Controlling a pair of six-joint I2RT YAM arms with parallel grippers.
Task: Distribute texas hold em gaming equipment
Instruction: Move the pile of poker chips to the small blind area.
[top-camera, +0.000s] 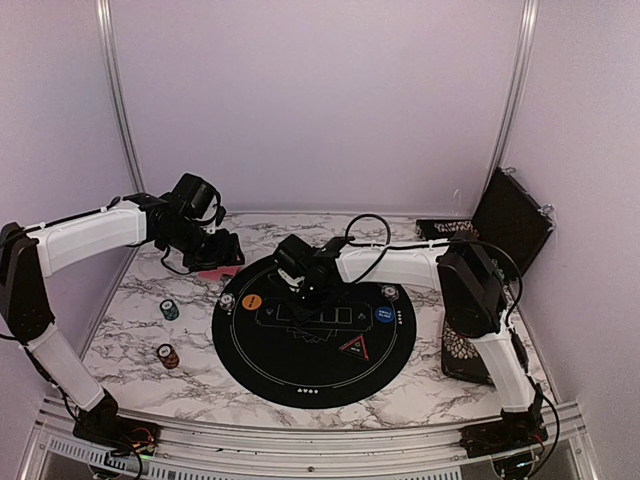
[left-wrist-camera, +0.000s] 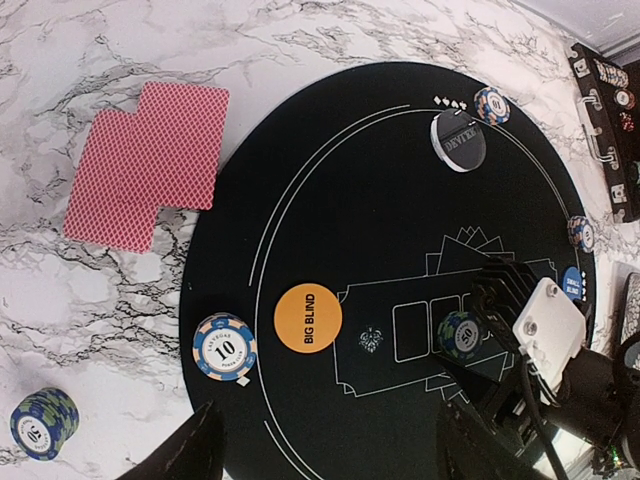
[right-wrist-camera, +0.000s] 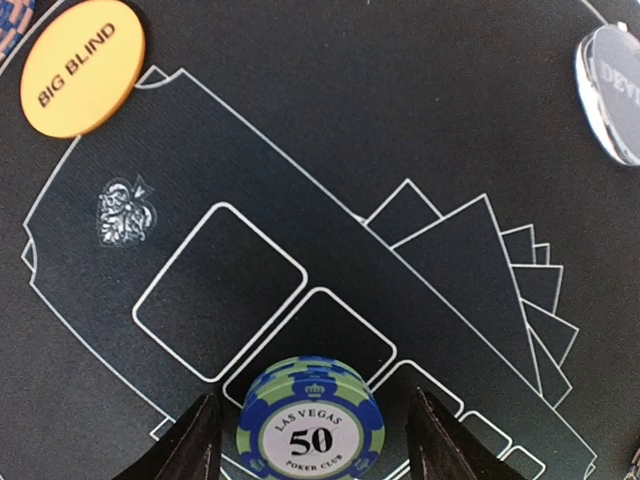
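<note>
Two grippers, both with jaws apart. Right gripper (right-wrist-camera: 311, 398) low over the middle of the large round black mat with white lines (right-wrist-camera: 330, 110), fingers (right-wrist-camera: 195, 445) flanking a green-and-blue striped poker chip stack marked 50 (right-wrist-camera: 312, 425), a sliver of mat visible on either side: bracketing, not pinching. Set down or about to be lifted: impossible to tell. Stack at bottom centre of the right wrist frame, overlapping the printed row of card boxes, presumably a central pot position.

Left gripper (left-wrist-camera: 330, 435) spread wide and empty at the bottom of its wrist frame, seen from overhead at upper left near the pink-red-backed playing cards (left-wrist-camera: 150, 165); probably staged there for dealing them next. Cards: two, face down, offset and overlapping, fine lattice backs, on the white marble table (left-wrist-camera: 60, 280) just off the mat, upper left.

Orange round button lettered BIG BLIND (left-wrist-camera: 308, 318) inside the mat's ring line, lower centre, with a blue-and-white chip stack marked 10 (left-wrist-camera: 225, 347) beside it on the rim, apparently one seat's allotment. Second green-and-blue chip stack (left-wrist-camera: 44, 422) off the mat, lower left corner, seemingly undistributed. Blue round button (left-wrist-camera: 572, 283) at far right. Small black triangle marker with red outline (top-camera: 355, 348) on the mat, lower right in the overhead frame.
</note>
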